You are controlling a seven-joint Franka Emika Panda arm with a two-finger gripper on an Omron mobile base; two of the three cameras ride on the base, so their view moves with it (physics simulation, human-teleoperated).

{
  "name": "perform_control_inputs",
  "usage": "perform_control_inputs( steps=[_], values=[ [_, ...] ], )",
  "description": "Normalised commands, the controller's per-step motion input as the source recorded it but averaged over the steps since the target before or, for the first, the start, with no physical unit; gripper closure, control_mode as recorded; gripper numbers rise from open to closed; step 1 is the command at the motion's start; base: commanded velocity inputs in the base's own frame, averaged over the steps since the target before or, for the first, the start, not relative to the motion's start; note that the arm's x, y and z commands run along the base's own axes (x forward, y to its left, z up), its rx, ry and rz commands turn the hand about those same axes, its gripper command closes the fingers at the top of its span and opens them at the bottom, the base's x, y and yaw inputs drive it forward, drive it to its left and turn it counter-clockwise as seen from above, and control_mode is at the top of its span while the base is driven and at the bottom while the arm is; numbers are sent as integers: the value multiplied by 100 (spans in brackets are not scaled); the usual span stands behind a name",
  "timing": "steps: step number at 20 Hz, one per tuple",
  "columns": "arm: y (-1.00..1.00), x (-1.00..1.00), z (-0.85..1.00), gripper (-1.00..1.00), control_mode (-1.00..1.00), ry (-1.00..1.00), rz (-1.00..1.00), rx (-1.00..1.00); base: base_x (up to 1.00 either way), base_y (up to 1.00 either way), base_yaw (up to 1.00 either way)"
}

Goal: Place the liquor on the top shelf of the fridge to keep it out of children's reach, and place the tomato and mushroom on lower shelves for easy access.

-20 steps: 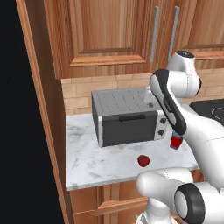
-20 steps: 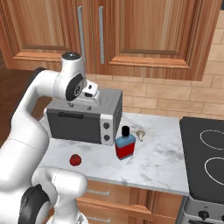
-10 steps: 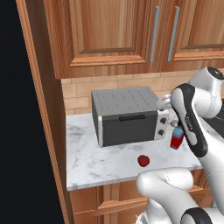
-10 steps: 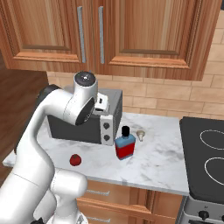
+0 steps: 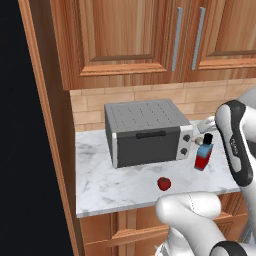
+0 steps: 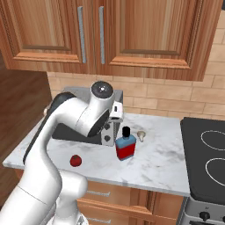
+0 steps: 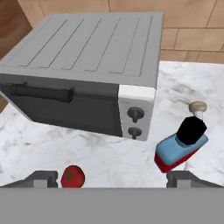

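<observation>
As counted: one liquor (image 7: 181,148), one tomato (image 7: 72,176), one mushroom (image 7: 197,108)

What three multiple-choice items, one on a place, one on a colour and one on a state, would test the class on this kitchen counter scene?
1. Where does the tomato lie?
A. on the marble counter, in front of the countertop oven
B. on top of the oven
C. on the stove

2. What colour is the cap of the liquor?
A. white
B. black
C. green

3. How does the hand stand?
A. shut on the liquor
B. shut on the tomato
C. open and holding nothing

Answers:
1 A, the red ball rests on the marble near the front edge, before the oven door.
2 B, a black cap tops the pale blue shoulder.
3 C, the hand view shows both fingertips wide apart, with the tomato and bottle beyond them and nothing held between.
</observation>
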Motion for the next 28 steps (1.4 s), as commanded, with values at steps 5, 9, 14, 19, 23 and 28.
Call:
perform_control_inputs(
  steps=[5, 9, 14, 19, 23, 28],
  values=[
    [-66, -14, -5, -100, -100, -1, 10, -3, 0, 0, 0],
    [-55, 0, -41, -100, -100, -9, 11, 2, 0, 0, 0],
    [-53, 0, -49, -100, -100, -17, 6, 13, 0, 0, 0],
    [-32, 0, -33, -100, -100, -23, 10, 20, 0, 0, 0],
    [-23, 0, -4, -100, -100, -23, 18, 19, 0, 0, 0],
    [-2, 3, 0, -100, -100, -22, 19, 15, 0, 0, 0]
  ],
)
